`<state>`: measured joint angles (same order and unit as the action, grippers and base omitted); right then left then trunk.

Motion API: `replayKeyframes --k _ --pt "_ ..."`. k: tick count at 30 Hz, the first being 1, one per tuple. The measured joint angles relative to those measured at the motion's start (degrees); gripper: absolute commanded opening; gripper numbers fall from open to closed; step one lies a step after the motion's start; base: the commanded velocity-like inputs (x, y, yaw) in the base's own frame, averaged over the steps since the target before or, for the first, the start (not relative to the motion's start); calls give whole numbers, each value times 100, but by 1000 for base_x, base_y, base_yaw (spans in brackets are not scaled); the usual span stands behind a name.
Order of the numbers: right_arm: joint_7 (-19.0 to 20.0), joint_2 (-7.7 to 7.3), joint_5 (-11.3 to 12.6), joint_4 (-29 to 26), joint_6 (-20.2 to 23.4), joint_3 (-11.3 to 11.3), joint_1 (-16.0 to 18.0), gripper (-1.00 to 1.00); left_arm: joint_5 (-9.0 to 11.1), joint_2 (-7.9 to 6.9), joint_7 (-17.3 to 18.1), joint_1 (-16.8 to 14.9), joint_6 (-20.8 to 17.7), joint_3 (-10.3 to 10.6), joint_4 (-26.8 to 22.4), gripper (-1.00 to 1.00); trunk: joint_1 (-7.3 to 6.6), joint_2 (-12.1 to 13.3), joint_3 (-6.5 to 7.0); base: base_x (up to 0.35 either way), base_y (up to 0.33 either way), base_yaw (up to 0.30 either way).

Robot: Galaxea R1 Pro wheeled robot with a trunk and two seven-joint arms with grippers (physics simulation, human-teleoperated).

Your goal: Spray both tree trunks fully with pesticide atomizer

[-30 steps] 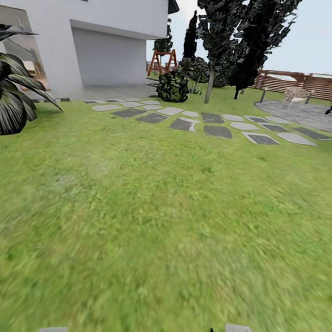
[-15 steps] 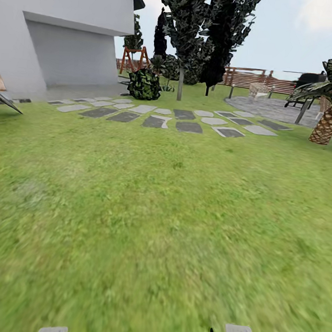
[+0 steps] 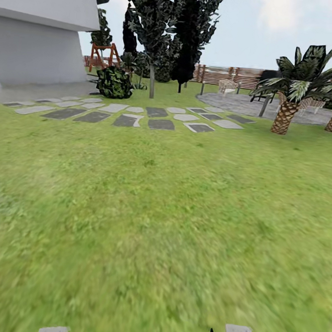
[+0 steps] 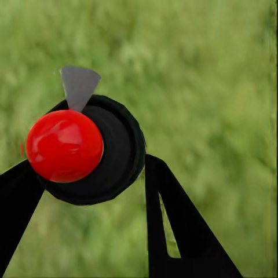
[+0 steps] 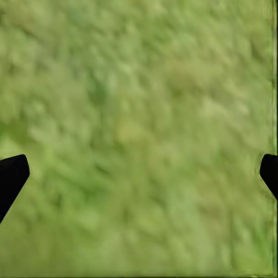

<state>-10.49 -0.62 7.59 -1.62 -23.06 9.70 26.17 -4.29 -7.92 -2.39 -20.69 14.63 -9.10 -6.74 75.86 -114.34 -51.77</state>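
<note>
In the left wrist view, the pesticide atomizer (image 4: 87,150), a dark round bottle with a red top (image 4: 65,146), sits between the black fingers (image 4: 174,220) of my left gripper (image 4: 90,168), which is shut on it over grass. My right gripper (image 5: 142,168) is open above bare lawn, its fingertips (image 5: 11,174) at the view's edges. In the head view, a tall tree (image 3: 148,18) with a straight grey trunk (image 3: 151,83) stands far off behind the stepping stones. The garden lawn (image 3: 162,211) stretches ahead.
A white house (image 3: 37,29) stands far left, with a dark bush (image 3: 114,82) and a path of stepping stones (image 3: 135,115) beside it. Two palms (image 3: 287,103) and a paved patio (image 3: 242,104) lie to the right. A brown slat fence (image 3: 229,76) closes the back.
The head view has swung to the right: the house and stones slid left and the palms came into view. That is camera motion; nothing in the garden itself has moved.
</note>
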Motion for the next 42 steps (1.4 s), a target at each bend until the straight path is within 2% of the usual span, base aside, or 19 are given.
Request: replayKeyframes --k 24,35,42 --pt "0 0 0 2 1 0 1 100 0 -26 -18 2 0 0 1 -100 -1 0 0 163 -245 -295" --pt "0 0 0 0 0 0 0 100 0 -26 -18 3 0 -4 4 -100 1 0 0 13 -284 -295" --pt "2 0 0 -1 3 0 -1 100 6 -17 -20 2 -7 1 5 -100 1 0 0 0 -38 -295"
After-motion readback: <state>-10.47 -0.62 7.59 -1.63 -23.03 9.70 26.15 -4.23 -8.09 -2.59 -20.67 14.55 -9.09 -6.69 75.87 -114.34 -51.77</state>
